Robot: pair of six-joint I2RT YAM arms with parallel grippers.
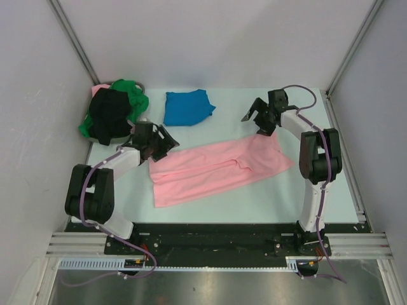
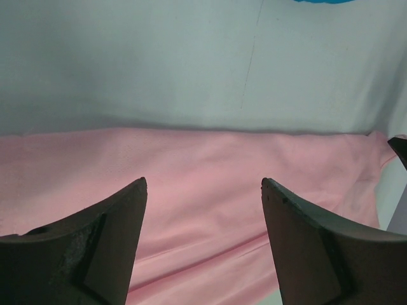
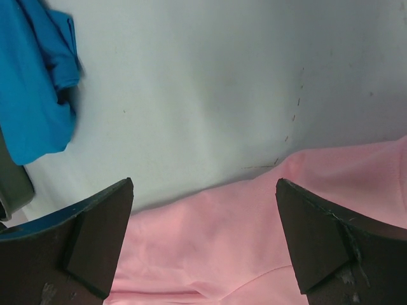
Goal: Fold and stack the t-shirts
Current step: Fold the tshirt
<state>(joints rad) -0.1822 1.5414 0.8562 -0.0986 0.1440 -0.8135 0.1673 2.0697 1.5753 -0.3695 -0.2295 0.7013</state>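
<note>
Plainly, both pairs of jaws stand wide apart with nothing in them. Between the fingers of the left gripper (image 2: pixel 203 181) lies the far edge of the pink t-shirt (image 2: pixel 191 165), its cloth running under both fingertips and bare table (image 2: pixel 159 63) just beyond. The right gripper (image 3: pixel 203 181) hangs over the other end of the same shirt, whose edge crosses slantwise between its fingers, with pink cloth beneath and table ahead. Farther out from the right jaws, off to their left, sits the folded blue t-shirt (image 3: pixel 35 95); behind the left gripper, the green t-shirt (image 1: pixel 135 95) and black t-shirt (image 1: pixel 108 114) lie heaped together. The pink shirt looks doubled along its length, so a shallow pinch would probably catch only the upper layer and pull the fold open. If one gripper bites deeper than the other, the edge would likely lift askew, and a long sweep outward might drag cloth into the blue shirt.
</note>
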